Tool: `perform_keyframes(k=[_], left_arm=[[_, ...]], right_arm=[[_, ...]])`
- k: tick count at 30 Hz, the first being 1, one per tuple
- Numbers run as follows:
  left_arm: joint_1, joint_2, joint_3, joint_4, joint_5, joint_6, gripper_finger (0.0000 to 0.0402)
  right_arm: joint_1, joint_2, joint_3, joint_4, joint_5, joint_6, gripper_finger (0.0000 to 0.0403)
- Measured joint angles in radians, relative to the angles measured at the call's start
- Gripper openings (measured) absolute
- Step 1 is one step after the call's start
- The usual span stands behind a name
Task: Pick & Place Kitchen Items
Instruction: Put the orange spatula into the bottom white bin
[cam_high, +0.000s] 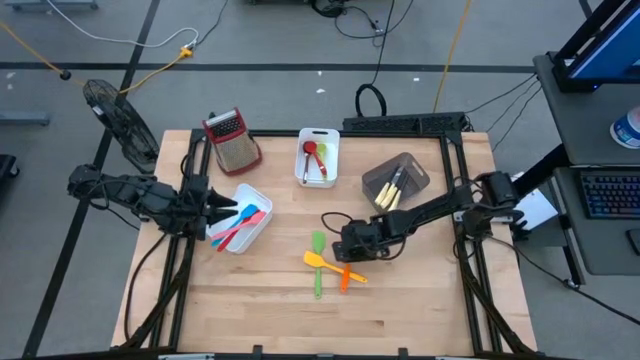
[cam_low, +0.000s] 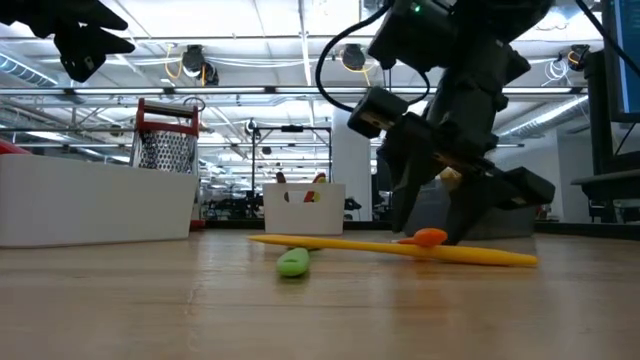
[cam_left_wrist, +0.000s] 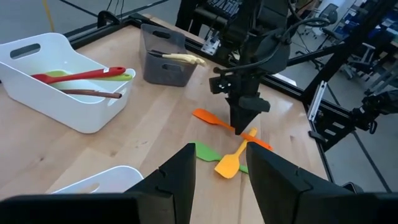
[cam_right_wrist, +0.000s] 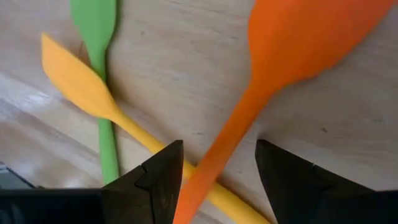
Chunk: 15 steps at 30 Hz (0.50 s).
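An orange spoon (cam_right_wrist: 298, 43), a yellow spatula (cam_right_wrist: 81, 90) and a green spatula (cam_right_wrist: 99, 37) lie crossed on the table's middle. The orange spoon's handle (cam_right_wrist: 211, 168) rests on the yellow spatula's handle. My right gripper (cam_right_wrist: 219, 149) is open and points down just above the table (cam_high: 345, 248), with one finger on each side of the orange handle. I see no finger touching it. My left gripper (cam_left_wrist: 221, 180) is open and empty, above the near white bin (cam_high: 240, 222) at the table's left.
The near white bin holds blue and pink utensils. A far white bin (cam_high: 318, 157) holds a red spoon and a green one. A grey bin (cam_high: 395, 180) holds cream utensils. A metal grater (cam_high: 232, 140) stands at the far left. Bare wood lies toward the near edge.
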Motion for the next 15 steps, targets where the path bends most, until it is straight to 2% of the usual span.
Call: perform_keyframes(k=[6,10,15], left_arm=[[0.0,0.0,0.0,-0.003,0.016,0.0,0.0147],[0.0,0.0,0.0,-0.002,0.02,-0.001,0.0147],[0.0,0.0,0.0,-0.001,0.02,-0.001,0.0147]], right_arm=[[0.0,0.026,0.002,0.022,0.01,0.013,0.0196],[-0.004,0.027,0.001,0.01,0.064,0.017,0.0194],[-0.015,0.029,0.001,-0.034,0.112,0.043,0.0158]])
